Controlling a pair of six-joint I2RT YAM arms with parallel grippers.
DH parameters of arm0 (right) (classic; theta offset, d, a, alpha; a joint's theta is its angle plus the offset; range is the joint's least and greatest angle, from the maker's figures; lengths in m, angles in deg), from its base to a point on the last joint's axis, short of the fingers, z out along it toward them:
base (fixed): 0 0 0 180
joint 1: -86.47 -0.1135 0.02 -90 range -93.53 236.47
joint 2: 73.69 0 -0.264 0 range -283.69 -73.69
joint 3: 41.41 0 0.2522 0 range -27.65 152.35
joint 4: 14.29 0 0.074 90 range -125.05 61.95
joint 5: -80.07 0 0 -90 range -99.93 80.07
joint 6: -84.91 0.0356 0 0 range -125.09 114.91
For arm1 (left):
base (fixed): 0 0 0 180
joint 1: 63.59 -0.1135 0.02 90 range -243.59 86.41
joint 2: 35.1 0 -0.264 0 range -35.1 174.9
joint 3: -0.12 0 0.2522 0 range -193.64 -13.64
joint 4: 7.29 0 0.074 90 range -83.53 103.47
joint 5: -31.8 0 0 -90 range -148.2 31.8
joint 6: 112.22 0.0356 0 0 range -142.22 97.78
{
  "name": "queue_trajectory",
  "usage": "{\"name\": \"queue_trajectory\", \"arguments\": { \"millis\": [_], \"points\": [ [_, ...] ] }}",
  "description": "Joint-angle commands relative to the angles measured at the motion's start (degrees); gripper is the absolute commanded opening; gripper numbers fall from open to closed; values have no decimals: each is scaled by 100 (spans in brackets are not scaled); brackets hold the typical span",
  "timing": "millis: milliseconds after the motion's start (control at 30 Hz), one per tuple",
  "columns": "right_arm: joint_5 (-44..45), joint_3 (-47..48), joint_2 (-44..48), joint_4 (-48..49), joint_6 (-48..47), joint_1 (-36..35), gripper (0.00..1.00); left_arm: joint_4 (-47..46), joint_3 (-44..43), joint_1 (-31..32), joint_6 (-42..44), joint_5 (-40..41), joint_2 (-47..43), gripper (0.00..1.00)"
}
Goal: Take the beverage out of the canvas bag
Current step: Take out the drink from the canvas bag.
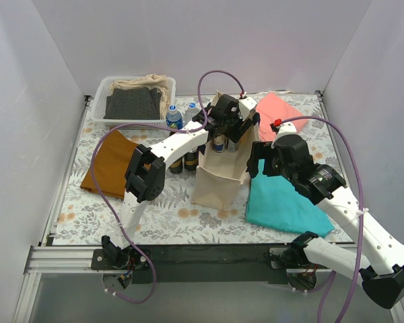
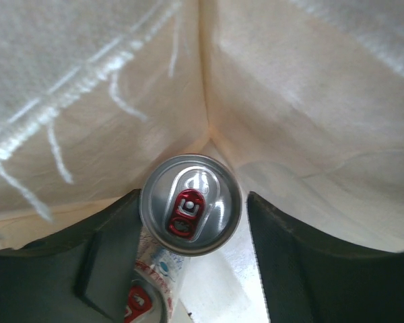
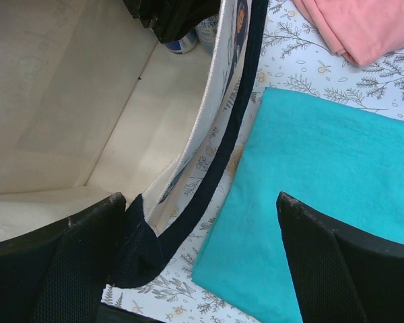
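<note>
The left gripper [image 2: 193, 198] is lowered into the canvas bag [image 1: 219, 182], its fingers closed against opposite sides of the beverage can [image 2: 202, 180]. The can stands upright between the fingers, red pull tab facing the wrist camera, in a corner of the bag's interior. A second can [image 2: 151, 296] lies lower, beneath the left-hand finger. The right gripper [image 3: 200, 198] is spread wide and straddles the bag's side wall: one finger sits inside the bag, the other over the teal cloth [image 3: 323, 168]. The navy handle [image 3: 236, 128] runs between them, unclamped.
</note>
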Motion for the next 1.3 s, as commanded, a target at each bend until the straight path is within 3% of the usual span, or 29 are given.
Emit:
{"name": "queue_trajectory", "arguments": {
  "millis": [0, 67, 100, 367, 400, 433, 1267],
  "points": [
    [9, -16, -38, 138, -68, 13, 98, 220, -52, 48, 2, 73, 56, 57],
    [0, -16, -47, 138, -77, 22, 98, 220, -105, 65, -33, 73, 83, 53],
    [0, -8, -47, 129, -68, 22, 98, 220, -113, 65, -51, 73, 91, 46],
    [9, -16, -21, 138, -68, 13, 98, 202, -149, 118, -86, 73, 144, 18],
    [18, -8, -30, 138, -68, 13, 98, 202, -149, 118, -95, 73, 144, 13],
    [18, -8, -38, 138, -77, 22, 98, 211, -149, 127, -104, 73, 153, 0],
    [44, -8, -30, 147, -68, 13, 98, 237, -641, 241, -244, 459, -453, 0]
  ]
}}
